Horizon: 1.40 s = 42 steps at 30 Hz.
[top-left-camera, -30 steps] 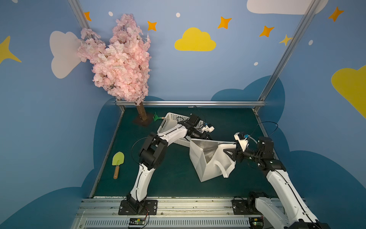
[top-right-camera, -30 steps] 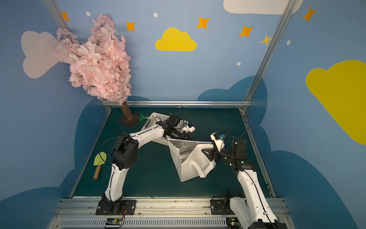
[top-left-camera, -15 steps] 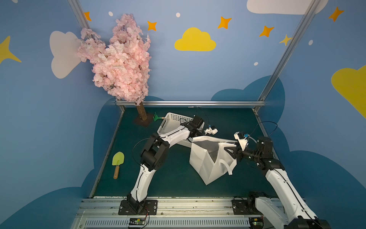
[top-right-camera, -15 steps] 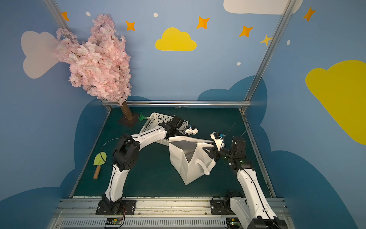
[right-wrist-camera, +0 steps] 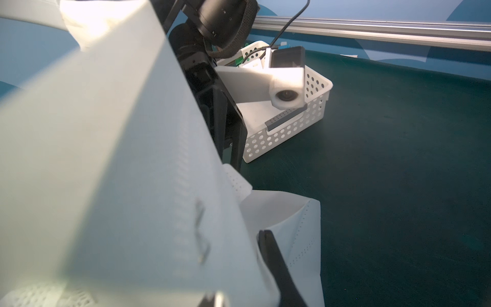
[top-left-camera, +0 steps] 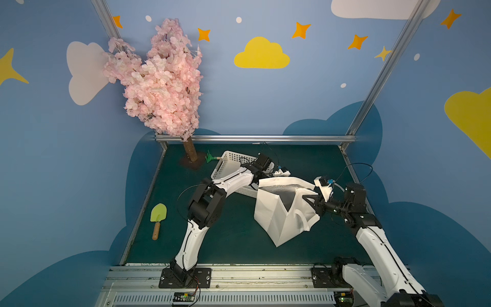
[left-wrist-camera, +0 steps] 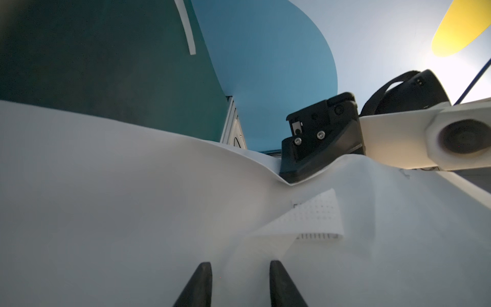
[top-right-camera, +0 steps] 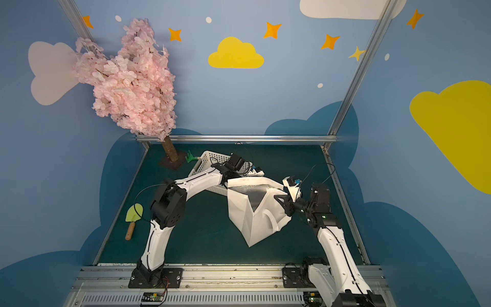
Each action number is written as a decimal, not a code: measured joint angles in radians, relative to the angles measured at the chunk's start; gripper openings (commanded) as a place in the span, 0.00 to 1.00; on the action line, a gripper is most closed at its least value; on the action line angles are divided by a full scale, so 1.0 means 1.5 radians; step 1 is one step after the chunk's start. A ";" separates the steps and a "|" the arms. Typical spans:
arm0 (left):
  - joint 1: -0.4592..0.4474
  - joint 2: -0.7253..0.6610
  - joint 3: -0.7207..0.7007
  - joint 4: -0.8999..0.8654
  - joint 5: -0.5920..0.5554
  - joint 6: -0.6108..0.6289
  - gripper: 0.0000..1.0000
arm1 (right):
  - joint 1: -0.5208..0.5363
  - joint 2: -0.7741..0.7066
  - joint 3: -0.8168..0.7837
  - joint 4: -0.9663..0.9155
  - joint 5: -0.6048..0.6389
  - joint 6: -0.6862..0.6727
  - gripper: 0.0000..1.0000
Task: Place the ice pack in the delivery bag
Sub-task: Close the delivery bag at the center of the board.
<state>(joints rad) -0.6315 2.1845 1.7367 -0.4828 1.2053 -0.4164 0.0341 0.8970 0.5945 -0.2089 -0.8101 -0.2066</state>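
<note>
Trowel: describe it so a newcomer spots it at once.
Start at the pink artificial blossom tree in the far left corner of the dark green mat, then follow the mat's left edge toward the front rail. There lies the small lime-bladed, wooden-handled trowel, alone, well apart from the white perforated plastic basket.

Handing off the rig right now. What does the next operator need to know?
Right gripper: looks closed on the rim of the delivery bag, on the right arm's side.
Left gripper: fingers apart against the bag's white fabric on the opposite side; unclear whether it grips.
Bag: on the green tabletop, mouth open, silver lining showing, next to the white basket.
Done: bag mouth held open.
Left: no ice pack visible in any view; find it, then put it in the bag.
</note>
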 measured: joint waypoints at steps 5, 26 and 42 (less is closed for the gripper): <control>0.072 -0.091 -0.115 0.062 -0.064 -0.045 0.46 | 0.000 -0.002 -0.004 0.007 0.004 0.006 0.14; 0.137 -0.499 -0.600 0.400 -0.189 -0.072 0.68 | 0.006 -0.001 -0.004 0.026 0.017 0.040 0.16; 0.006 -0.470 -0.593 0.465 -0.245 -0.085 0.68 | 0.016 0.001 -0.004 0.036 0.033 0.063 0.15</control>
<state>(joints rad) -0.6224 1.4799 0.8478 0.2142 0.8379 -0.5442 0.0582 0.8986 0.5884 -0.1543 -0.7612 -0.1116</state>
